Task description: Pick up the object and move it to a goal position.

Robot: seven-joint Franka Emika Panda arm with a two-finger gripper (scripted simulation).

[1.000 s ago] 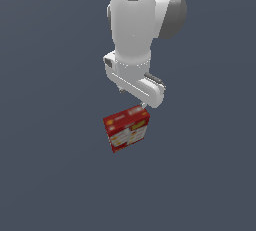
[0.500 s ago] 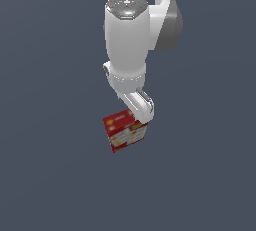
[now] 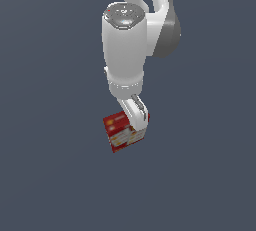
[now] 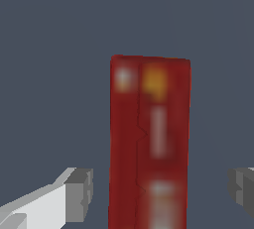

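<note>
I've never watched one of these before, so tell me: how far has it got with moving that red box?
Done: the claw is lined up above the red box, one finger on each side. In hand: the grab itself; gaps show, so the claw is open. Left: lowering the claw, squeezing, lifting, and carrying it to the goal, which isn't visible here.

Exterior view: set high and well back from me, looking steeply down over my arm (image 3: 131, 45) onto the plain grey floor (image 3: 45, 175), with my whole lower arm in frame. Wrist view: mounted on my wrist, facing along my gripper (image 4: 161, 193), very near, both fingertips (image 4: 79, 193) at the frame's edge. Shared by both: the red box (image 3: 120, 131) (image 4: 149, 143), my gripper (image 3: 136, 120) and the floor (image 4: 49, 49) around them.
</note>
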